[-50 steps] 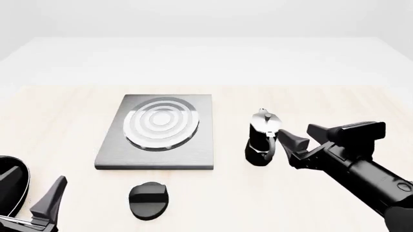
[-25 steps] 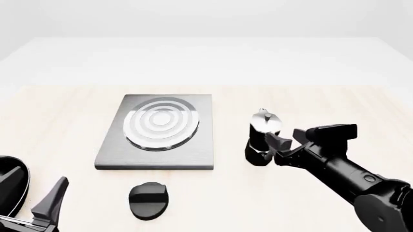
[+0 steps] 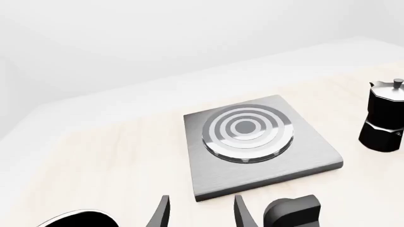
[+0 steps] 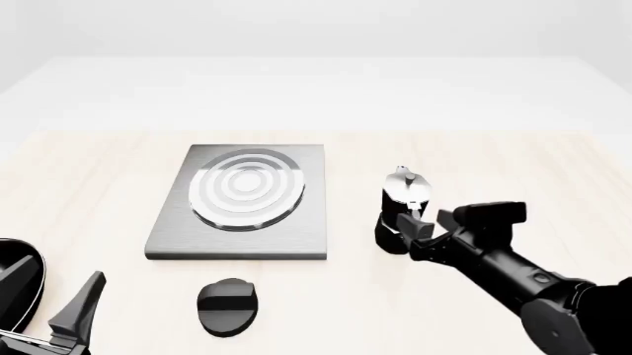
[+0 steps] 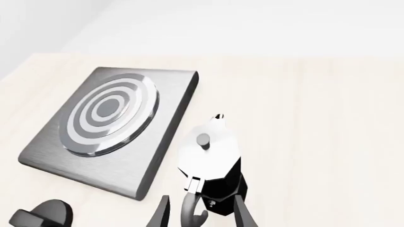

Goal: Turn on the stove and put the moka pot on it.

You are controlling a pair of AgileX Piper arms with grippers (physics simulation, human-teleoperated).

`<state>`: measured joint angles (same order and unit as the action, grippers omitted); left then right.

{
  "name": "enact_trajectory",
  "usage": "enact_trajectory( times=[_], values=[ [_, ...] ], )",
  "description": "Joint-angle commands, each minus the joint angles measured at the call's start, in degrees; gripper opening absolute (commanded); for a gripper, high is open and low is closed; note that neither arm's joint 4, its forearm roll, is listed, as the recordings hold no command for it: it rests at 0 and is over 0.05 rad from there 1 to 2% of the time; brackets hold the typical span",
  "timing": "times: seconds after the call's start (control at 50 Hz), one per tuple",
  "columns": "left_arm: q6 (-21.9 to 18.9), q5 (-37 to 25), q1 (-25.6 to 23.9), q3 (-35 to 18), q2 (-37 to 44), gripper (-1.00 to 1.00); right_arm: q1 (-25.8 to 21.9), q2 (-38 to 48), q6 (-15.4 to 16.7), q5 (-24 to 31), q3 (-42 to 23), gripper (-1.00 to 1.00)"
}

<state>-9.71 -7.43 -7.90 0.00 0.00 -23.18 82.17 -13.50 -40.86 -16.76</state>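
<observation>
The stove [image 4: 242,222] is a flat grey slab with silver rings, lying left of centre. Its black oval knob [image 4: 227,305] sits apart, just in front of it. The black moka pot [image 4: 403,211] with a silver lid stands upright on the table to the right of the stove. My right gripper [image 4: 427,224] is open just to the right of the pot. In the right wrist view its fingers [image 5: 241,213] stand on either side of the pot's handle [image 5: 191,212], with gaps showing. My left gripper [image 3: 200,215] is open and empty, low at the near left, short of the knob [image 3: 294,213].
A rounded black shape [image 4: 18,288] sits at the near left edge beside the left gripper's finger [image 4: 84,305]. The pale wooden table [image 4: 513,163] reaches back to a white surface.
My right gripper has moved left and forward up to the moka pot, so its fingers now straddle the handle. The left arm, the stove and the knob have stayed put.
</observation>
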Motion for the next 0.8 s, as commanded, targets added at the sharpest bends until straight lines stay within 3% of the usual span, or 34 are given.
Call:
enact_trajectory(
  times=[0.02,0.46,0.48,0.56,0.64,0.66,0.68,0.8],
  values=[
    [0.1,-0.1,-0.1,0.0,0.0,1.00,-0.2,2.6,-0.7,-1.9,0.1,1.00],
    [0.1,-0.5,-0.2,0.0,0.0,1.00,-1.5,7.2,-1.5,-5.1,-0.1,1.00],
    [0.2,-0.6,-0.1,0.0,0.0,1.00,-1.5,7.0,-1.3,-4.8,-0.1,-1.00],
    [0.3,-0.8,-0.3,0.0,0.0,1.00,-1.5,4.9,0.6,-3.1,-0.2,-1.00],
    [0.4,-0.8,-0.2,0.0,0.0,1.00,-0.6,2.5,4.4,-0.8,-0.7,-1.00],
    [0.4,-0.8,-0.2,0.0,0.0,1.00,-1.2,0.0,3.8,-1.4,0.4,-1.00],
    [0.5,-0.8,-0.2,0.0,0.0,1.00,-1.0,-0.6,6.0,0.1,-0.2,-1.00],
    [0.7,-1.1,-0.1,0.0,0.0,1.00,-1.1,-4.1,8.6,4.8,-1.9,-1.00]
  ],
)
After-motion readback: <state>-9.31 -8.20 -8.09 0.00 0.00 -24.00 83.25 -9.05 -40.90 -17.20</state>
